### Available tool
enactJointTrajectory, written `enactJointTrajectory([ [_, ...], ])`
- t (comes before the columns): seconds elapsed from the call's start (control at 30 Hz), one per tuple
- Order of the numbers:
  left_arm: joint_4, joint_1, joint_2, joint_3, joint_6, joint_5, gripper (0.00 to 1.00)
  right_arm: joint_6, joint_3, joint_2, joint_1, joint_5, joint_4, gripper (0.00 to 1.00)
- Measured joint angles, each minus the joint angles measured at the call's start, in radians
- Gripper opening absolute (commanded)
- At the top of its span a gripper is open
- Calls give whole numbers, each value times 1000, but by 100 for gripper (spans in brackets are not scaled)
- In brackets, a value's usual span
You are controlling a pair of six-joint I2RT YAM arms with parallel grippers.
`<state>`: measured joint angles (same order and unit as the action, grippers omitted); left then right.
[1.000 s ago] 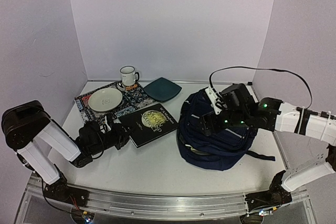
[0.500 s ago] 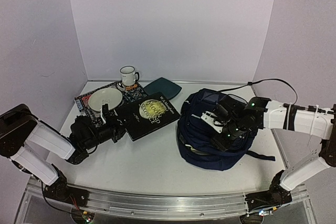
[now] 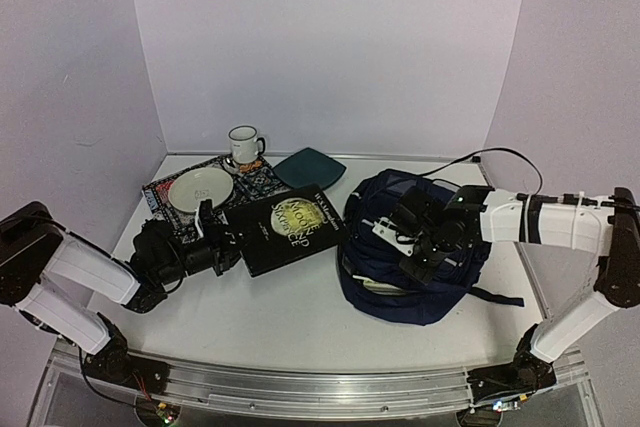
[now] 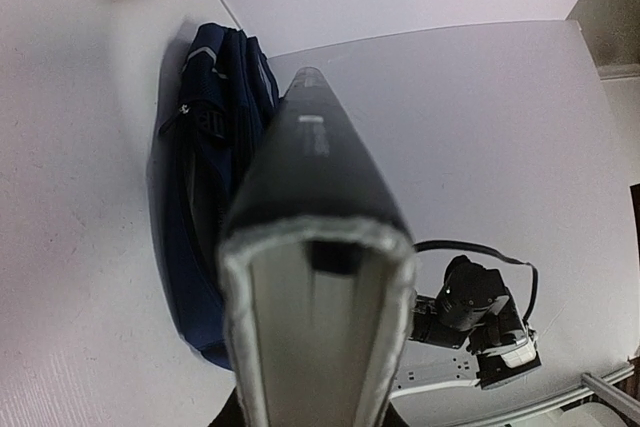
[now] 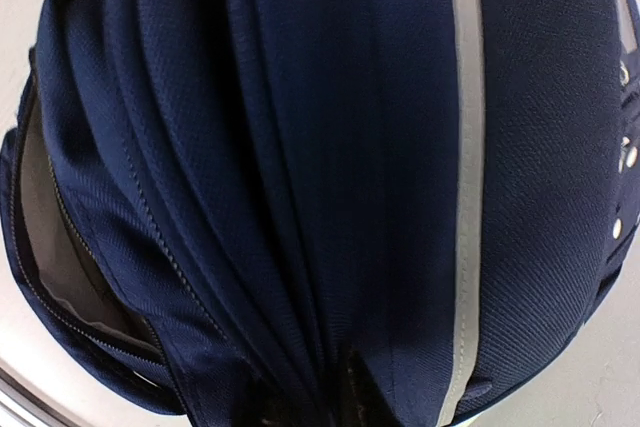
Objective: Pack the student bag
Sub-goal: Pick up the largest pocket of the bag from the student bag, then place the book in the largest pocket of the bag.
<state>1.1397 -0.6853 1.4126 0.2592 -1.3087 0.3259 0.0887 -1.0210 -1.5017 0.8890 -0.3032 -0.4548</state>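
Observation:
The student bag [image 3: 400, 292], a big navy backpack with a thin white stripe [image 5: 462, 147], lies on the right of the table. Its zip stands open at one side [image 5: 50, 247]. My right gripper [image 3: 415, 247] presses down on top of it, shut on a bunched fold of its fabric [image 5: 340, 387]. My left gripper [image 3: 225, 247] is shut on the near edge of a black hardcover book [image 3: 295, 225], held tilted above the table just left of the bag. In the left wrist view the book's spine [image 4: 310, 177] points toward the bag [image 4: 215, 147] and hides the fingers.
At the back left a white plate [image 3: 200, 189] rests on a patterned mat [image 3: 255, 179], with a white mug [image 3: 243, 144] behind it and a dark teal square plate [image 3: 310, 169] beside it. Lilac walls close in three sides.

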Motion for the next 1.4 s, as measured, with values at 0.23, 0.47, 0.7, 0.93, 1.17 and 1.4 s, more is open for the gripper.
enactJointTrajectory([
  [0.23, -48, 0, -78, -9, 0, 24, 0, 3, -53, 6, 0, 1, -31, 0],
  [0.47, -175, 0, -212, -48, 2, 35, 0, -48, -168, 19, 0, -24, -66, 0],
  [0.7, -298, -7, -340, -73, -1, 33, 0, -133, -276, 14, 0, -71, -66, 0],
  [0.93, -331, -112, -302, -65, -5, -26, 0, -199, -294, -25, 0, -12, -23, 0],
  [1.17, -358, -219, -151, 6, -28, -76, 0, -243, -295, -32, 6, 26, 24, 0],
  [1.4, -359, -225, -93, 115, -30, -102, 0, -272, -293, -33, 30, 42, 52, 0],
])
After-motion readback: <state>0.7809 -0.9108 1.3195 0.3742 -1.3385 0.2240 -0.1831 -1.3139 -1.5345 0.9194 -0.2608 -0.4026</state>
